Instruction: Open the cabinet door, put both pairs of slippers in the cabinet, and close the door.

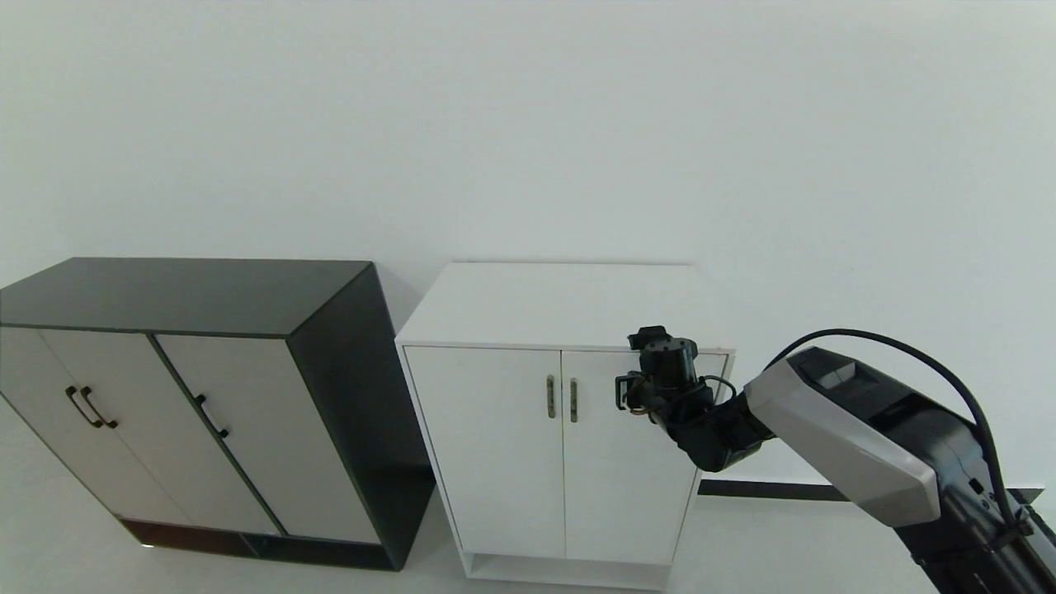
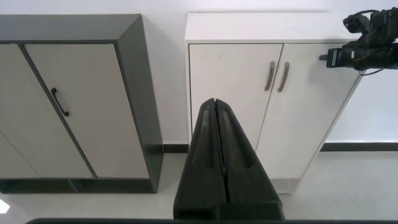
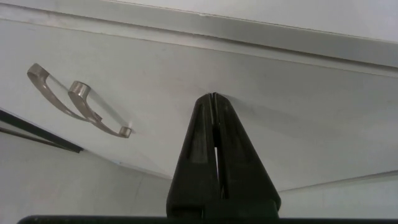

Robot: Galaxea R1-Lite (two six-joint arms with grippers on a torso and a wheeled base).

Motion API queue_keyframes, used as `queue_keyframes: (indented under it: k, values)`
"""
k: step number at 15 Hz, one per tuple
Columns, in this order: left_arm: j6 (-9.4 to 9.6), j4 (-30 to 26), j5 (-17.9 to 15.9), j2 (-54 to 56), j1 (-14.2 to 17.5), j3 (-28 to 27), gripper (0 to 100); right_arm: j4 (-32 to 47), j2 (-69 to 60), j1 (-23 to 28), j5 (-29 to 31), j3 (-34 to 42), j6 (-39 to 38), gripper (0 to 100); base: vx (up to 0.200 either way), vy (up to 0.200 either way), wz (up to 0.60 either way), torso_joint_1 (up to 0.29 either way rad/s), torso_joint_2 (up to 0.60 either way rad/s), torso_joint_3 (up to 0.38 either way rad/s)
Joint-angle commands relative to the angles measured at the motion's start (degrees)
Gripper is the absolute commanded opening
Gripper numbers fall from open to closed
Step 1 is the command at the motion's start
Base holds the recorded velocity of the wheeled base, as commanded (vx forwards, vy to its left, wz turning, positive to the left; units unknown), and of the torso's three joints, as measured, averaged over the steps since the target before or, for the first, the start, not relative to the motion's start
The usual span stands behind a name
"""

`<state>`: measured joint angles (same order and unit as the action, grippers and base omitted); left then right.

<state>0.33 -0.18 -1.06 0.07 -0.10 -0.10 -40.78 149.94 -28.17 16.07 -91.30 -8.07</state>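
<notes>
Plain white wall, white cabinet [image 1: 561,301] against it with both doors [image 1: 503,454] shut, dark cabinet [image 1: 190,388] on its left. My right claw [image 3: 214,99] is clenched empty up by the white cabinet's top right corner. The left claw [image 2: 216,102] is clenched too, well back.

The robot's right arm [image 1: 841,437] wears an angular pale-grey shell over black joints, with a black cable [image 1: 907,351] arching above it. The right gripper [image 3: 214,99] and left gripper [image 2: 215,102] are matte black, each a tapering wedge of two fingers meeting at a seam.
</notes>
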Motion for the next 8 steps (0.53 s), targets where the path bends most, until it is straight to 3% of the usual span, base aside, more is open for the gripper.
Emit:
queue_keyframes:
  k: [1,8]
  values:
    - [0.02,0.01,0.01,-0.07,0.01,0.01,0,0.0,0.35,0.05,0.02,-0.2,-0.02,0,0.0,0.0,0.0,0.0,0.0,0.0]
    - [0.02,0.01,0.01,-0.07,0.01,0.01,0,-0.09,1.49,0.57,0.1,-2.13,0.78,0,0.0,0.0,0.0,0.0,0.0,0.0]
